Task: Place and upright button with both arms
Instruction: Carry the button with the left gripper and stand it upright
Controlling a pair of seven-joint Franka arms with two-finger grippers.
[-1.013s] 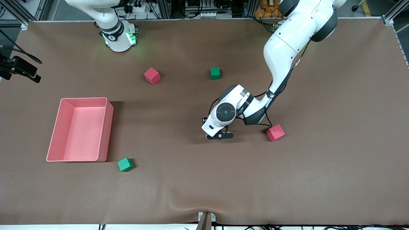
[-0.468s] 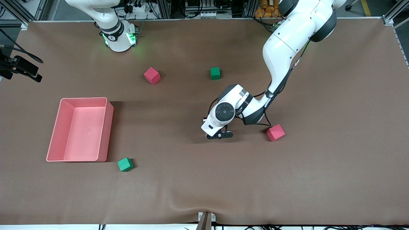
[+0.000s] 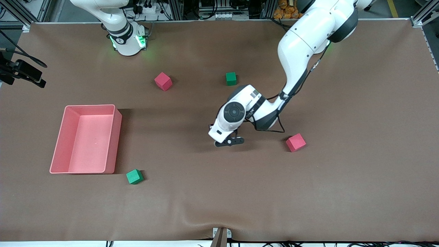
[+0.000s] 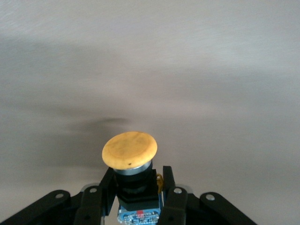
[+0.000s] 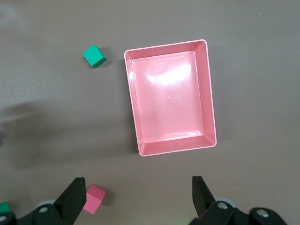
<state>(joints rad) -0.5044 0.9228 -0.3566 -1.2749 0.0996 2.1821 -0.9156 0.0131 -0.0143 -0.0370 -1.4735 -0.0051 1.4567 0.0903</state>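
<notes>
My left gripper (image 4: 138, 188) is shut on the black body of the button (image 4: 130, 150), whose round orange cap points away from the wrist. In the front view the left gripper (image 3: 229, 141) is low over the middle of the brown table, and the hand hides the button there. The left arm (image 3: 298, 41) reaches in from its base. My right gripper (image 5: 137, 185) is open and empty, high over the pink tray (image 5: 136, 117). It is at the left edge of the front view; the right arm's base (image 3: 127, 41) shows too.
The pink tray (image 3: 116, 137) stands toward the right arm's end. A red cube (image 3: 163, 81) and a green cube (image 3: 231, 78) lie nearer the bases. Another red cube (image 3: 295, 142) lies beside the left hand. A green cube (image 3: 134, 176) lies by the tray's near corner.
My left hand has moved with the button a little toward the right arm's end of the table and toward the bases. The cubes and tray have not moved.
</notes>
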